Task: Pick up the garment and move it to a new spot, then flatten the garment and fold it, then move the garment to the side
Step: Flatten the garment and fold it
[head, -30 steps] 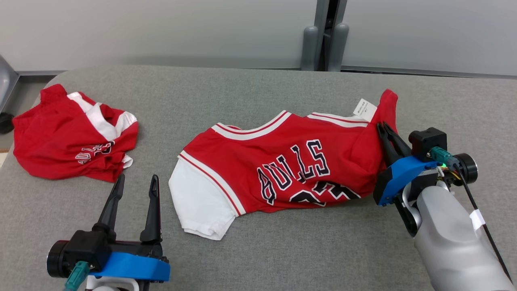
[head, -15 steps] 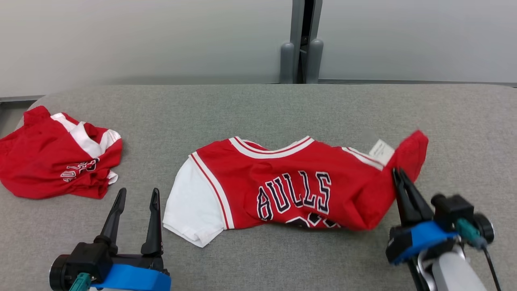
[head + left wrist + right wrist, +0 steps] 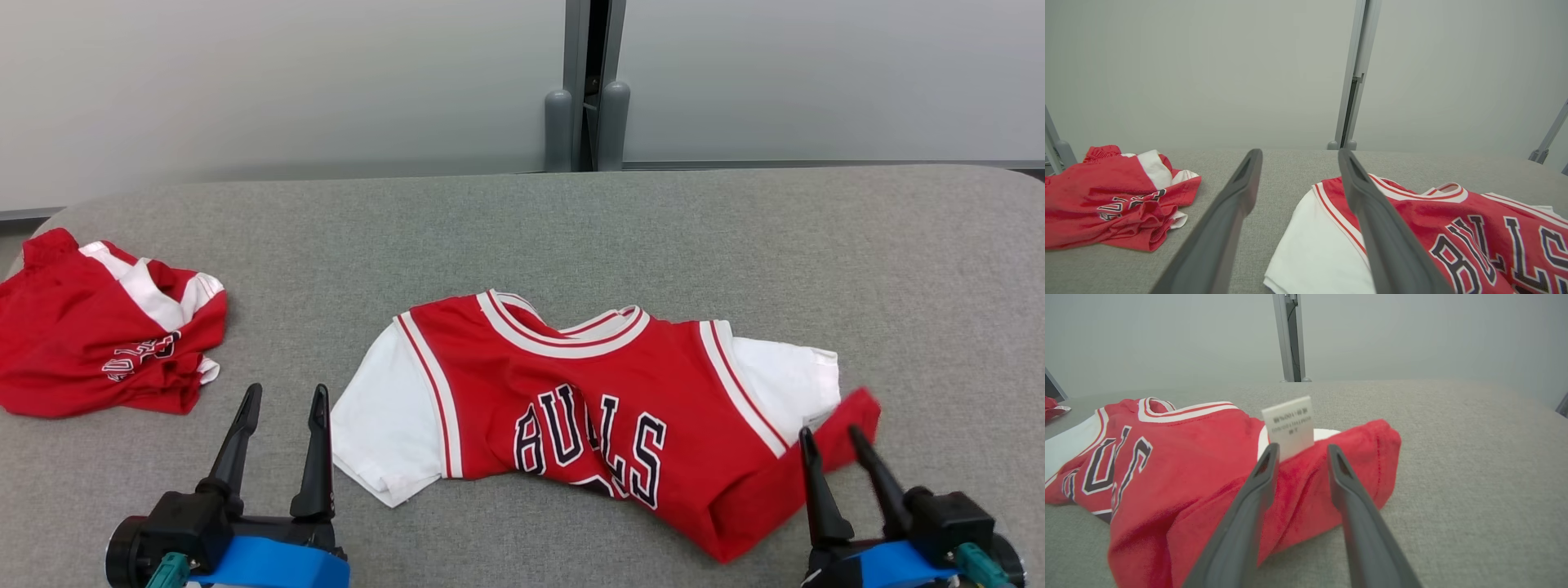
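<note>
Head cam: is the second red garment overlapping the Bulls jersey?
No, the crumpled red garment lies left of the jersey, with bare table between them.

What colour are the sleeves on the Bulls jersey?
White; the sleeves show best in the head view.

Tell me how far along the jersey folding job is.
Done so far, it seems: the jersey lies in the middle of the table, so the move looks finished. In hand: flattening. The right end effector stands open at the turned-over red corner, and the left end effector is open, apart from the white sleeve. Left: smoothing the rumples, folding, moving it aside.
</note>
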### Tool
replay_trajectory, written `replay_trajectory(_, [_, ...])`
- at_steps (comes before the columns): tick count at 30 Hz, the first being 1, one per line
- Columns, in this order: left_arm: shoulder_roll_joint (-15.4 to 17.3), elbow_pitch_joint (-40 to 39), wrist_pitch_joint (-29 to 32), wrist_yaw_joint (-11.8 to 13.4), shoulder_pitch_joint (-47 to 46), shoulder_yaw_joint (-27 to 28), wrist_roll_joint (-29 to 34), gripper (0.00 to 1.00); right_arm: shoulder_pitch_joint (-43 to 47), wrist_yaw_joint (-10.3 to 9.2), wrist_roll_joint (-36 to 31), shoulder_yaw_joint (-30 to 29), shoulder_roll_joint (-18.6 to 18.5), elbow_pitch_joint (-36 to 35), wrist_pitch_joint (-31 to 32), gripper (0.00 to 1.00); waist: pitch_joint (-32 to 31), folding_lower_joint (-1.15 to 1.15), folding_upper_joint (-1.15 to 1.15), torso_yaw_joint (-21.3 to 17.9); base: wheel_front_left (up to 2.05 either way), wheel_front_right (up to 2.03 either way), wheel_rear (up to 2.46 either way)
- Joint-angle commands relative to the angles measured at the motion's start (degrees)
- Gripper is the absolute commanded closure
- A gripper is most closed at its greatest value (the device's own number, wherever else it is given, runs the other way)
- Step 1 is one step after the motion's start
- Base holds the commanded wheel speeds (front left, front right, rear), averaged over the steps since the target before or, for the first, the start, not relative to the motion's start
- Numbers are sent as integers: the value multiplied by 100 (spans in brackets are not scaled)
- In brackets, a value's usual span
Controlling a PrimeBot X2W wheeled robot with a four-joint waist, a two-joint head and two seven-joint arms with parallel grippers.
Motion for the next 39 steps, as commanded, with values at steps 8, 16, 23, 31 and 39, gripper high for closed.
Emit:
replay_trajectory(8, [19,1,-17,5,68,16,33,0,-352,-2,-274,-250,-199,-817,0,0,-41,0,0,4,0,0,0])
replay_trajectory(16, [19,-19,-17,-1,-15,18,50,0,-1604,-2,-448,162,-518,-567,402,0,39,0,0,76,0,0,0])
replay_trajectory(23, [19,-29,-17,8,-120,-40,2,0,-2476,-2,-556,541,-571,139,1223,0,197,0,0,256,0,0,0])
replay_trajectory(31, [18,-40,-17,36,-218,-68,-34,0,-2758,-2,-399,747,-702,1343,1993,0,383,0,0,482,0,0,0])
replay_trajectory(39, [19,-41,-17,30,-280,-83,-72,0,-2950,-3,-211,925,-763,2420,2315,0,483,0,0,581,0,0,0])
